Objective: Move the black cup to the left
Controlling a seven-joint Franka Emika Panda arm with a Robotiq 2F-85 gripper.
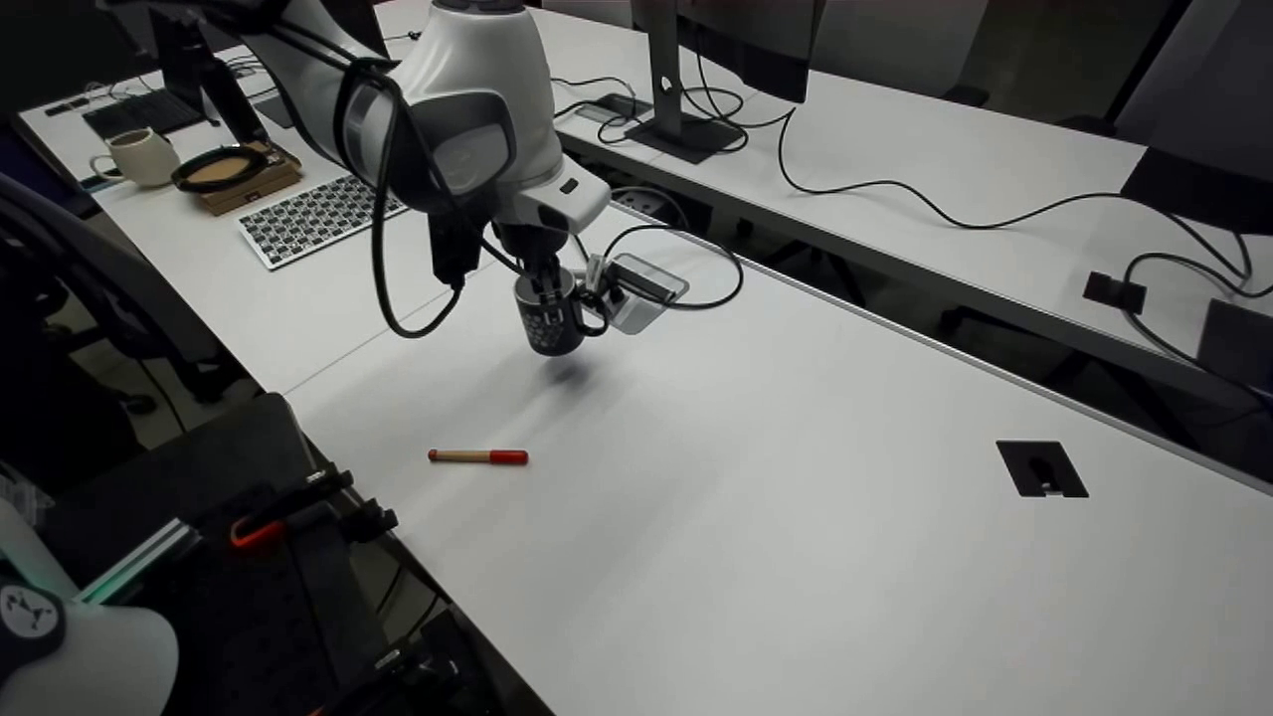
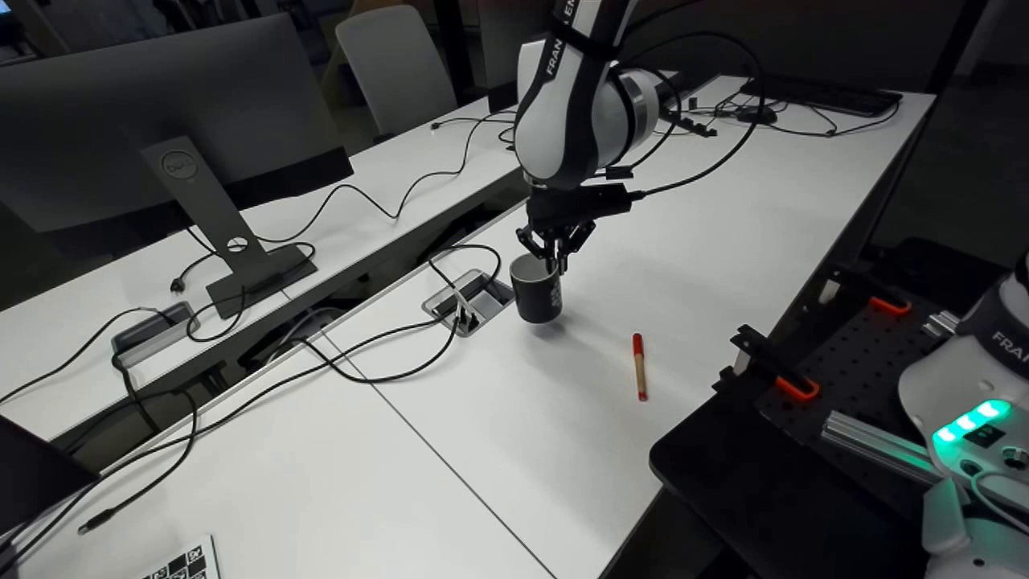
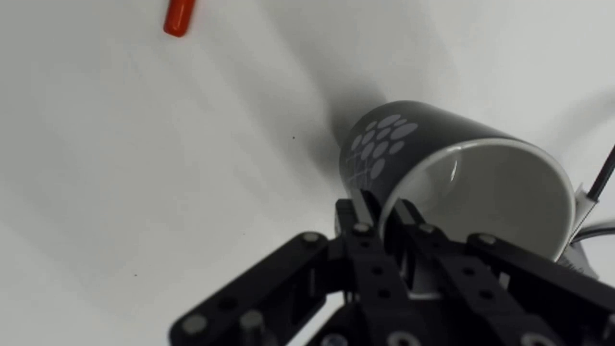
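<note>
The black cup [image 1: 553,340] is a dark mug with a grey dotted pattern and a pale interior. My gripper [image 1: 549,303] is shut on its wall, one finger inside the rim and one outside. The cup hangs a little above the white table [image 1: 756,557], with its shadow below. It also shows in an exterior view [image 2: 537,297] under the gripper [image 2: 556,264]. In the wrist view the cup [image 3: 432,127] is tilted, its mouth facing the camera, with the fingers [image 3: 382,206] across its rim. The handle shows only in an exterior view [image 1: 597,316].
A red pen [image 1: 477,456] lies on the table towards the robot's base. A socket box [image 2: 474,301] with cables is close beside the cup at the table's far edge. A white grid board [image 1: 318,221], a light mug [image 1: 146,157] and a black plate [image 1: 1042,469] are farther off.
</note>
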